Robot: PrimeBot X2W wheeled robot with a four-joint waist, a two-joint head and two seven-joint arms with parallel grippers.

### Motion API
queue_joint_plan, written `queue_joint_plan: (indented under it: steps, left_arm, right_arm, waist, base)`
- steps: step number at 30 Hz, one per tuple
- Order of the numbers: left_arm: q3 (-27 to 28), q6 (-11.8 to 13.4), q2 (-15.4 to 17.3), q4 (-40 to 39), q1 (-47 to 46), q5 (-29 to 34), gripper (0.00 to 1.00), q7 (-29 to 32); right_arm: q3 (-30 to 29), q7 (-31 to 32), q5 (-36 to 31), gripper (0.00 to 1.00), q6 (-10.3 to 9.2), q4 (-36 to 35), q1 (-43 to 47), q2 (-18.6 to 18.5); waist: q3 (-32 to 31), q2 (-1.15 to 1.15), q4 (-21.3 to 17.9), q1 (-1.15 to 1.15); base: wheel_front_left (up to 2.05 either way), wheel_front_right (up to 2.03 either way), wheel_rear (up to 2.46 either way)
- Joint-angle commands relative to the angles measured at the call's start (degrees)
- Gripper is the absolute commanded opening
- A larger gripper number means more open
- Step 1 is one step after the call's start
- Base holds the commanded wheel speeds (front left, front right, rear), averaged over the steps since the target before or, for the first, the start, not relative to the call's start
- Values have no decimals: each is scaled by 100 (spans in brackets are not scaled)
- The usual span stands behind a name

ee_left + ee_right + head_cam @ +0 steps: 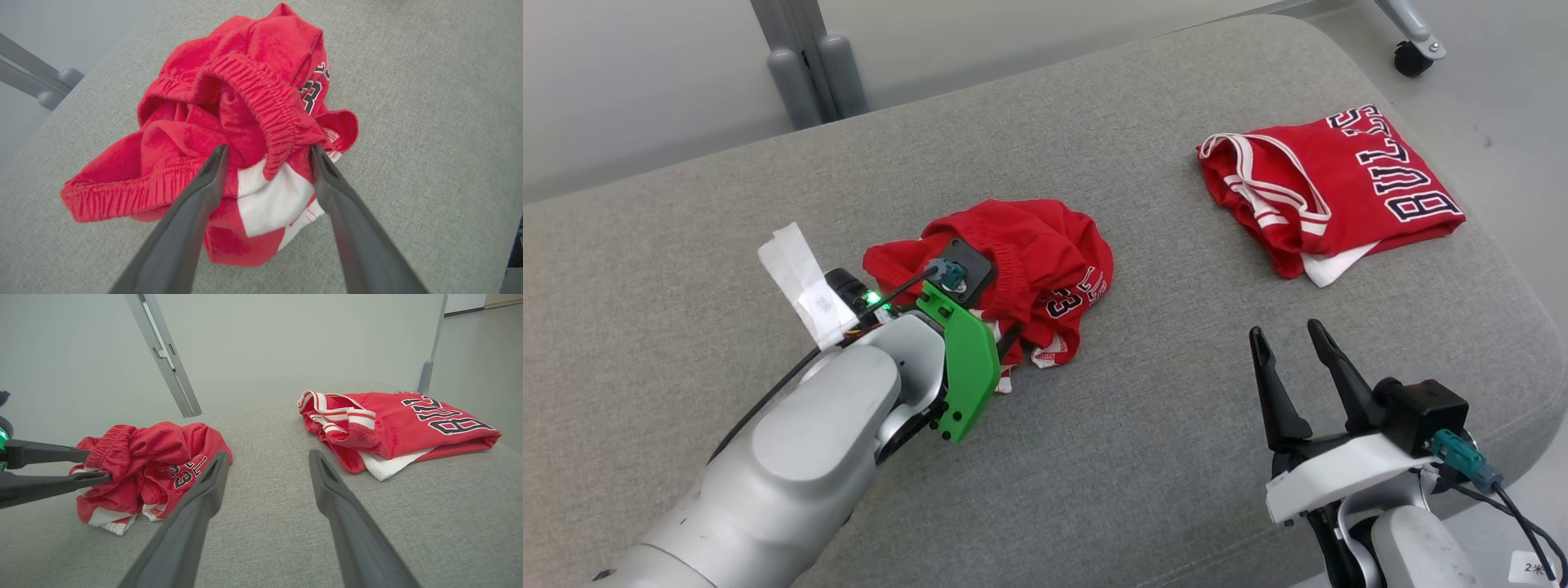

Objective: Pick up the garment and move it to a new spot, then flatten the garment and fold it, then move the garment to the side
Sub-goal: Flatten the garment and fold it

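Grey cushion [1135, 457] w/ 1 crumpled garment [1037, 245], 1 folded jersey [1339, 188].

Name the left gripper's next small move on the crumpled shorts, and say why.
Probably close the left gripper: it stands open, straddling a bunched fold of the crumpled red shorts, which lie ungripped on the grey cushion.

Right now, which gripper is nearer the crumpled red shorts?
Left. The left gripper is open, its fingers straddling the crumpled red shorts; the right gripper hangs open over the grey cushion, off to their right.
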Motion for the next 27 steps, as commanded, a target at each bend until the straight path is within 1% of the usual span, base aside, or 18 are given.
queue_joint_plan:
  steps: [1, 3, 4, 5, 6, 9, 10, 14, 17, 21, 23, 25, 27]
  left_arm:
    - [38, -7, -13, 95, -72, -77, 100, -52]
    - [58, -7, -86, 245, -81, -194, 100, -84]
    - [43, -7, -145, 324, -79, -246, 91, -64]
    - [36, -7, -191, 372, -83, -293, 53, -65]
    - [52, -7, -235, 421, -90, -364, 0, -113]
    - [252, -7, -465, 475, -68, -829, 0, -334]
    - [396, -7, -579, 459, -64, -1082, 0, -475]
    - [795, -7, -852, 234, -224, -1746, 0, -1041]
    - [1033, -8, -1006, -40, -392, -2155, 0, -1509]
    - [1445, -8, -1107, -475, -694, -2878, 0, -2245]
    - [1393, -5, -1135, -681, -890, -3150, 0, -2508]
    - [1233, 105, -1124, -735, -1005, -3352, 0, -2679]
    - [1067, 284, -1119, -627, -1084, -3444, 0, -2764]
  right_arm:
    - [33, -16, -8, 100, -8, 21, -47, -10]
    - [62, -13, -9, 100, -9, 36, -83, -12]
    - [77, -14, -10, 100, -8, 43, -99, -11]
    - [92, -12, -11, 100, -9, 50, -104, -9]
    - [100, -9, -13, 100, -8, 55, -106, -9]
    - [108, 7, -23, 100, -8, 60, -117, -10]
    - [107, 12, -29, 100, -8, 61, -120, -9]
    - [50, 26, -61, 100, -9, 63, -89, -9]
    - [-6, 44, -106, 100, -8, 45, -8, -8]
    - [18, 78, -103, 100, -8, 12, 66, -8]
    - [65, 98, -79, 100, -8, -1, 76, -9]
    - [78, 102, -55, 100, -9, -3, 77, -12]
    - [97, 93, -28, 100, -8, -7, 79, -8]
  waist:
    - [-2, 0, -37, 0]
    - [-1, 0, -79, 0]
    - [-1, 0, -100, 0]
    - [-2, 0, -119, 0]
    - [-5, 0, -138, 0]
    - [-14, 0, -187, 0]
    - [-19, 0, -199, 0]
    - [-63, 0, -187, 0]
    - [-113, 0, -112, 0]
    - [-194, 0, 20, 0]
    - [-234, 0, 76, 0]
    - [-267, 0, 138, 0]
    - [-275, 0, 214, 0]
  base:
    - [0, 0, 0]
    - [0, 0, 0]
    - [0, 0, 0]
    - [0, 0, 0]
    - [0, 0, 0]
    - [0, 0, 0]
    - [0, 0, 0]
    - [0, 0, 0]
    - [0, 0, 0]
    - [0, 0, 0]
    - [0, 0, 0]
    - [0, 0, 0]
    - [0, 0, 0]
